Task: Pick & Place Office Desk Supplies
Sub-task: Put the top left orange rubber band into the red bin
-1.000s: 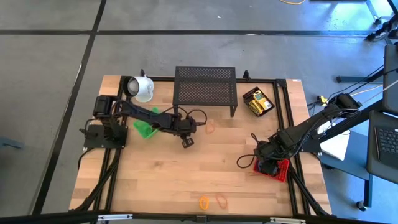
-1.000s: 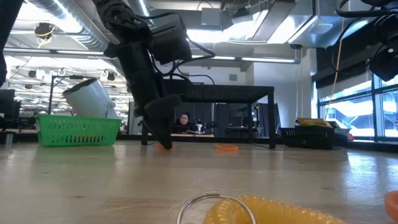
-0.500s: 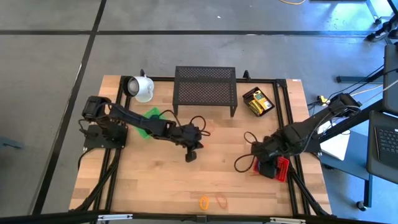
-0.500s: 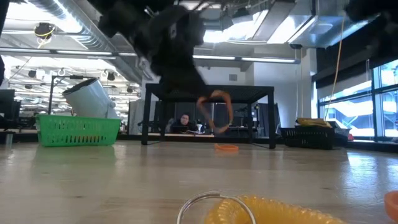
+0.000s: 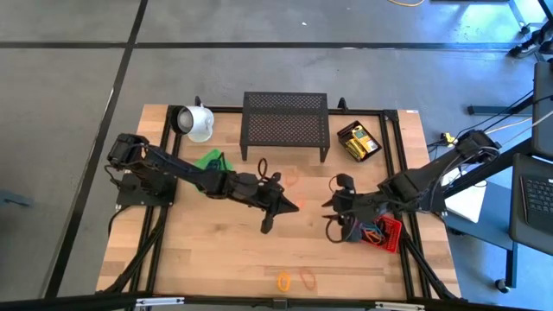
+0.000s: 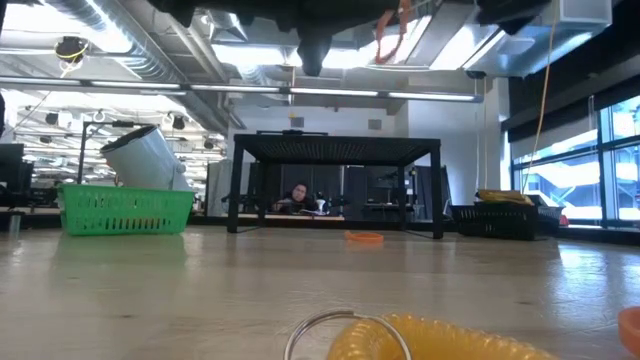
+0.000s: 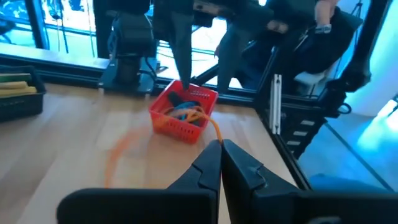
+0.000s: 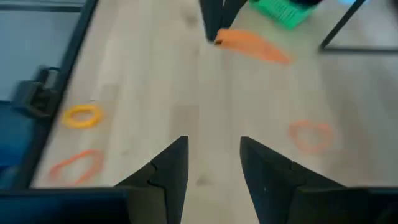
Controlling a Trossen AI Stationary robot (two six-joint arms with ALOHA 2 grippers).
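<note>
Orange loop (image 7: 213, 129): one hangs pinched in the left gripper (image 5: 290, 206), whose fingers are pressed together on it above the middle of the table (image 5: 225, 250); the left wrist view shows the thin orange band trailing from the fingertips, and the right wrist view shows it as a blurred orange streak (image 8: 252, 45) at those tips. A second orange loop (image 5: 292, 178) lies flat on the wood just in front of the black mesh shelf (image 5: 285, 121). At the near edge lie two more, side by side: a yellow-orange one (image 5: 283, 281) and an orange one (image 5: 308, 277). The red basket (image 5: 384, 233) at the right edge holds a tangle of loops (blue and orange show; I cannot count them). The right gripper (image 5: 333, 207) hangs just left of that basket, facing the left gripper, its two fingers (image 8: 171, 165) spread with nothing between them. One green basket (image 5: 210, 161) sits under the left arm, near the one white mug (image 5: 197, 122), which lies on its side. One black tray (image 5: 358, 141) at the far right holds yellow boxes (image 5: 361, 143); at least two show, the count is unclear. In the low view a person (image 6: 297, 195) sits far behind the shelf.
</note>
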